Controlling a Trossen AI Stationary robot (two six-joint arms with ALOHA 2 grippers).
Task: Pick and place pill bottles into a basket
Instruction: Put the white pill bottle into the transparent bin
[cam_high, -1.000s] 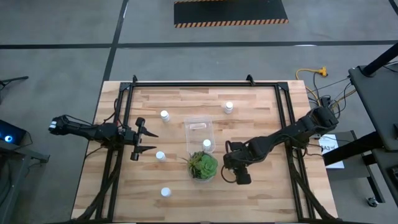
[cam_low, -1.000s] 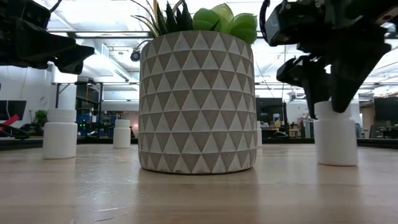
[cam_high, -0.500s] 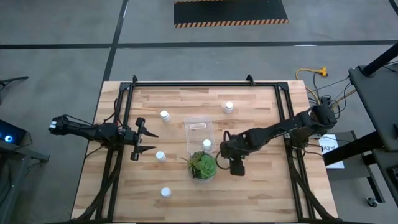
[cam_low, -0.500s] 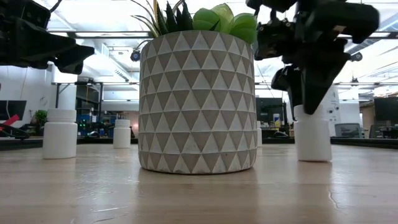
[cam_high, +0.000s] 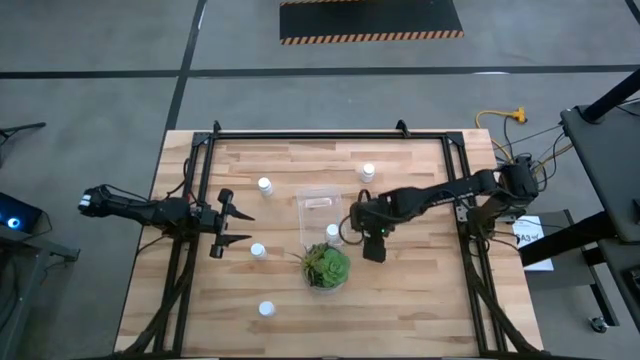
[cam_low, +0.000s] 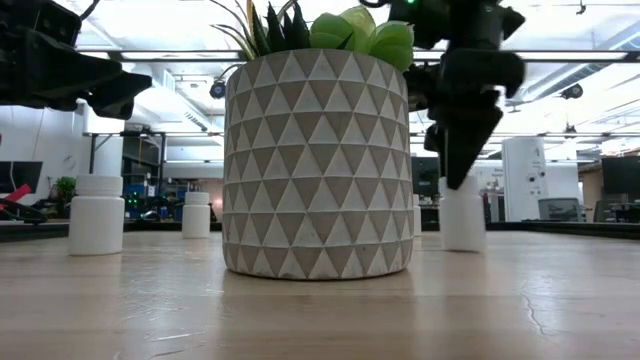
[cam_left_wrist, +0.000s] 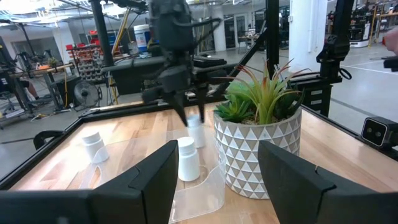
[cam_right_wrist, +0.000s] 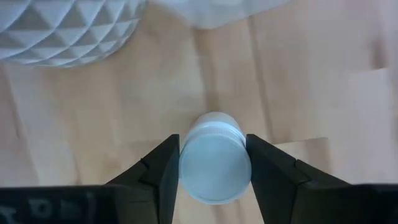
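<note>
High view: right gripper (cam_high: 352, 226) just beside clear rounded-corner plastic basket (cam_high: 320, 214), near green potted plant (cam_high: 325, 266); left gripper (cam_high: 243, 228) spread, empty.

Low view: small white cylindrical pill bottle (cam_low: 462, 215) hanging upright.

Right wrist view: dark fingers (cam_right_wrist: 163, 167) pinching smooth white cap, axis vertical.

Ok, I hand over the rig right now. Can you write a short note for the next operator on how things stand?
Right gripper: shut on a pill bottle, low over the table just right of the basket.
Left gripper: open and empty, waiting at the table's left side.
Done: one bottle stands in the basket, at the end nearest the potted plant.
Left: put the held bottle in, then collect four loose bottles: rear left, rear right, beside the left gripper and front left.
</note>
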